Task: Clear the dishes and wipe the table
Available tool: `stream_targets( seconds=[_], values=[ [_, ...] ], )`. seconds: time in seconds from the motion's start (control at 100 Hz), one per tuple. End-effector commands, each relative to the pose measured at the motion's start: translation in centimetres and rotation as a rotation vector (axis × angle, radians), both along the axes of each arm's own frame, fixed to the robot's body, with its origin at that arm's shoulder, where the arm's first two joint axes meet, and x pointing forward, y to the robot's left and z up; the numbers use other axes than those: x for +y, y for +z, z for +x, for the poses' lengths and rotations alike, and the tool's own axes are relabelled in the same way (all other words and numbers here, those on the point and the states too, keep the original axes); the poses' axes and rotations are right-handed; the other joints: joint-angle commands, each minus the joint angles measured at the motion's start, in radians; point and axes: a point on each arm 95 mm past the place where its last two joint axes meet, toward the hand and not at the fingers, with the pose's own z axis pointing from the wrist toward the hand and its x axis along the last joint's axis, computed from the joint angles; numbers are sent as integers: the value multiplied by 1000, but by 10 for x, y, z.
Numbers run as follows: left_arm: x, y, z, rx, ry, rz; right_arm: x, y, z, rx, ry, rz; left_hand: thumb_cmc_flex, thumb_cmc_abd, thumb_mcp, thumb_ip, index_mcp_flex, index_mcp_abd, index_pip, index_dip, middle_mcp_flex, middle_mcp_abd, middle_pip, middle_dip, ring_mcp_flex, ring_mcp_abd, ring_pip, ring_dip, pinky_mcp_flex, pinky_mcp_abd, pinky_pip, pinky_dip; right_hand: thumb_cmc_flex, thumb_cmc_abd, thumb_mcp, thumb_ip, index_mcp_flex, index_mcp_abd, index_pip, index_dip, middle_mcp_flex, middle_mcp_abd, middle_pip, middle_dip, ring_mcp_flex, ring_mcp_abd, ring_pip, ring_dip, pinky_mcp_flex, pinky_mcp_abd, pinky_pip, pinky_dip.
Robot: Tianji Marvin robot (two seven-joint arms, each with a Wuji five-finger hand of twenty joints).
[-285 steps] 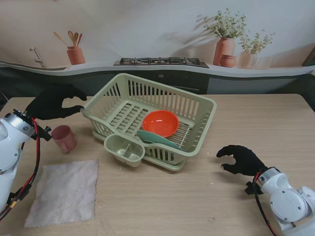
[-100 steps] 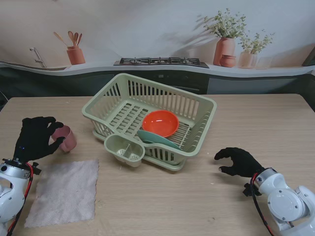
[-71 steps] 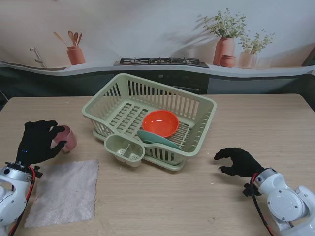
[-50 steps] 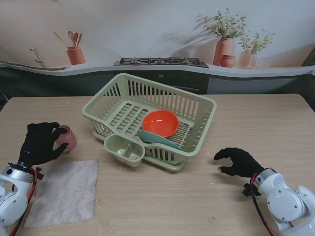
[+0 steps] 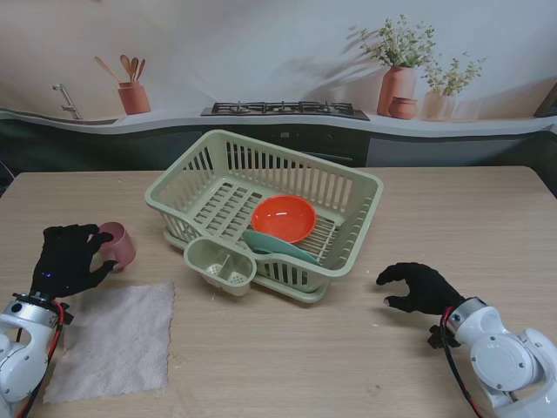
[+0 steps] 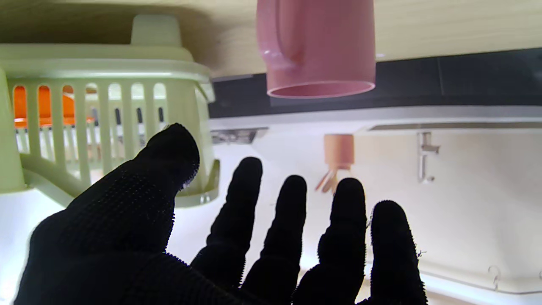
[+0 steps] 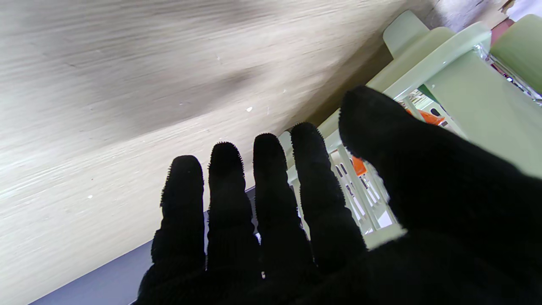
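Risk: pink cup stands upright on counter, left of drying rack. Left hand fingers spread beside it, holding nothing; a glancing close could tip it.

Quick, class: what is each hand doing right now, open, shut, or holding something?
Left hand: open, fingers spread next to the pink cup, not gripping it.
Right hand: open, holding nothing, over the table.
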Motion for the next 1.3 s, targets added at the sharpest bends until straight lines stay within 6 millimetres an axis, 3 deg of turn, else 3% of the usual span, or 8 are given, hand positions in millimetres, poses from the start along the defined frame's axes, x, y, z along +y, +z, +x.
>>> stream_targets(
  seconds=[0.0,0.41,1.29],
  values=[
    [4,-1,4,18,13,8,2,-2,-1,13,15,-7,-26,21,-5,26,4,32,-23,-13,-15,0,-15,-26,-16,-10,-20,-12,-19,-10,-31,-19,-24,-34,-16,-2,-30,1,-9,10,-23,-17,-15,-11,-27,-22,-12,-10,-18,-28,-14,14],
    [15,-11,15,53,51,10,5,-4,0,25,20,-11,-38,29,-27,26,18,57,-105,-68,-41,6,-40,-39,-41,-16,-70,-31,-28,-12,-72,-42,-24,-33,-16,-2,-32,1,-8,11,-23,-18,-15,-10,-29,-25,-11,-8,-21,-29,-17,20],
    [6,-16,47,132,103,40,10,-5,-1,35,14,-10,-47,61,-118,26,8,68,-130,-83,-73,9,-37,-39,-71,-16,-83,-33,-33,-5,-90,-38,-31,-24,-16,-2,-32,-1,-6,12,-25,-20,-14,-9,-30,-27,-12,-6,-23,-24,-23,32]
  ],
)
